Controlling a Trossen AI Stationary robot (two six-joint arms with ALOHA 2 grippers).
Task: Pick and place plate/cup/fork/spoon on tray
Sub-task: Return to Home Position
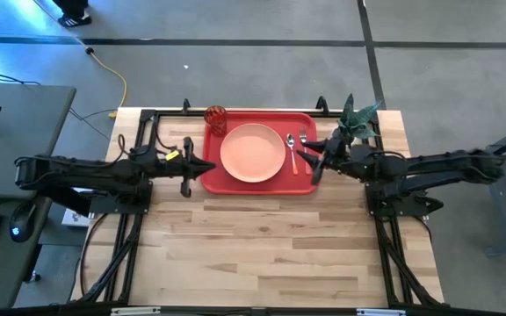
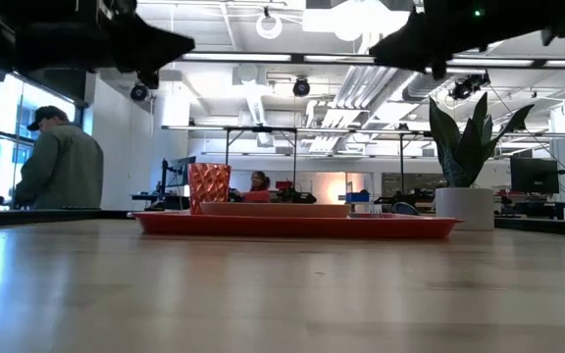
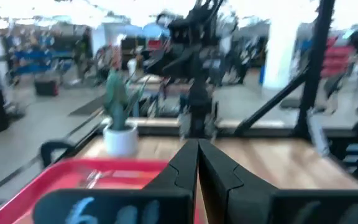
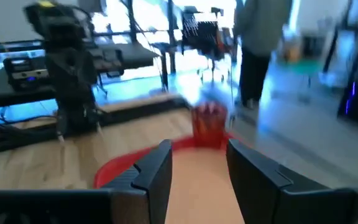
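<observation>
The red tray (image 1: 306, 123) lies at the table's far middle. On it rest the peach plate (image 1: 252, 153), the red-orange cup (image 1: 215, 118) at its far left corner, and the spoon (image 1: 291, 151) and fork (image 1: 304, 149) side by side at its right. My left gripper (image 1: 211, 166) is shut and empty, raised over the tray's left edge. My right gripper (image 1: 302, 156) is open and empty, raised over the tray's right side near the fork. In the right wrist view the cup (image 4: 209, 126) shows beyond the open fingers.
A white pot with a green plant (image 1: 356, 122) stands just right of the tray at the far edge, close to my right arm. A person (image 2: 59, 162) stands in the room behind the table. Bare wood (image 1: 262, 246) spans the table's near half.
</observation>
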